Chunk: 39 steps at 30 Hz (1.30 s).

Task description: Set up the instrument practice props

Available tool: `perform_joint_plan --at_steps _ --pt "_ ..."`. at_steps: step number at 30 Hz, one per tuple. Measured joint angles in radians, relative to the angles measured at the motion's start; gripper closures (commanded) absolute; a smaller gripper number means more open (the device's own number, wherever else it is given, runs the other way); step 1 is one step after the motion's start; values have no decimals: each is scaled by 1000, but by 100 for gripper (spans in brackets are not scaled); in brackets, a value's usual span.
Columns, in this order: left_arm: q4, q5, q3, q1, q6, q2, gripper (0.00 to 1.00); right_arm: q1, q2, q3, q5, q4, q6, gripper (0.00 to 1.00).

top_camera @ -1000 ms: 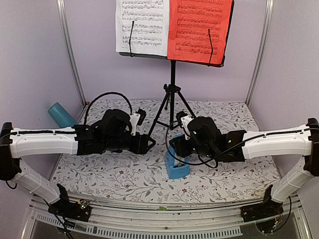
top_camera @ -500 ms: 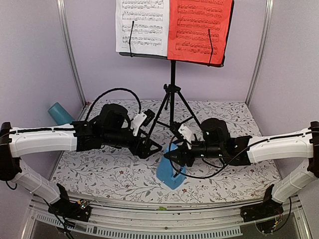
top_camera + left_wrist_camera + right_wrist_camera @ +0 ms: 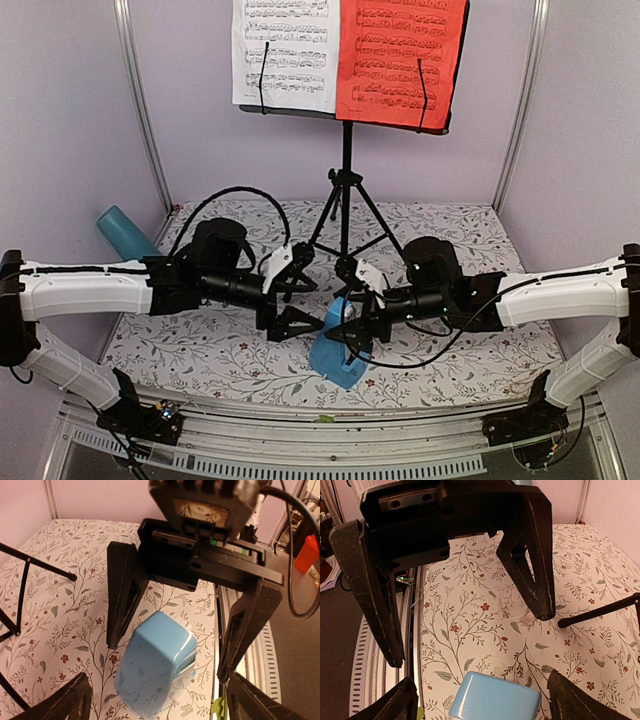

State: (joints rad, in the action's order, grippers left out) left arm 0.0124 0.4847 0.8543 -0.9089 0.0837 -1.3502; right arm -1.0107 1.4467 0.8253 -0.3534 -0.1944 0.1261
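Top view: left gripper (image 3: 303, 305) and right gripper (image 3: 350, 303) faced each other nose to nose over the flowered tablecloth (image 3: 200, 350), both with jaws spread wide and nothing pinched; small blue metronome (image 3: 335, 352) stood on the cloth just under and between their fingertips, leaning a little, contact with any finger not clear from here; black music stand (image 3: 345, 190) rose just beyond the two grippers, its white sheet (image 3: 285, 50) and red sheet (image 3: 400, 60) on the desk high above them; teal cup (image 3: 124, 232) lay well off on the left arm's outer side

Left wrist view: own fingers splayed at the bottom corners, metronome between them and just ahead; the right gripper's fingers straddled its far side, a gap showing on each side; tripod legs (image 3: 30, 565) crossed close on one flank

Right wrist view: own fingers wide at the frame's foot, metronome's top just below and between them; left gripper's spread fingers close ahead; one tripod leg near, off to the side

Risks, as judged: metronome looked tall, narrow and off plumb; a finger dragged sideways on retreat would likely topple it; the grippers stood so near that a careless pull-back could knock finger on finger; a swing toward the stand could hook a tripod leg and shake the sheets loose
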Motion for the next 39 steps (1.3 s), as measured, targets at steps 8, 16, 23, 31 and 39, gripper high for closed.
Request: perform_joint_plan --at_steps 8,16,23,31,39 --pt "72 61 -2 5 130 -10 6 20 -126 -64 46 4 -17 9" --pt "73 114 35 6 253 -97 7 32 -254 -203 103 -10 -131 11" --pt "72 156 80 6 326 -164 12 32 -327 -280 120 -26 -224 11" --pt "50 221 129 7 355 -244 37 32 -333 -307 137 -46 -261 12" --pt "57 244 133 10 320 -250 54 32 -256 -300 137 -94 -259 19"
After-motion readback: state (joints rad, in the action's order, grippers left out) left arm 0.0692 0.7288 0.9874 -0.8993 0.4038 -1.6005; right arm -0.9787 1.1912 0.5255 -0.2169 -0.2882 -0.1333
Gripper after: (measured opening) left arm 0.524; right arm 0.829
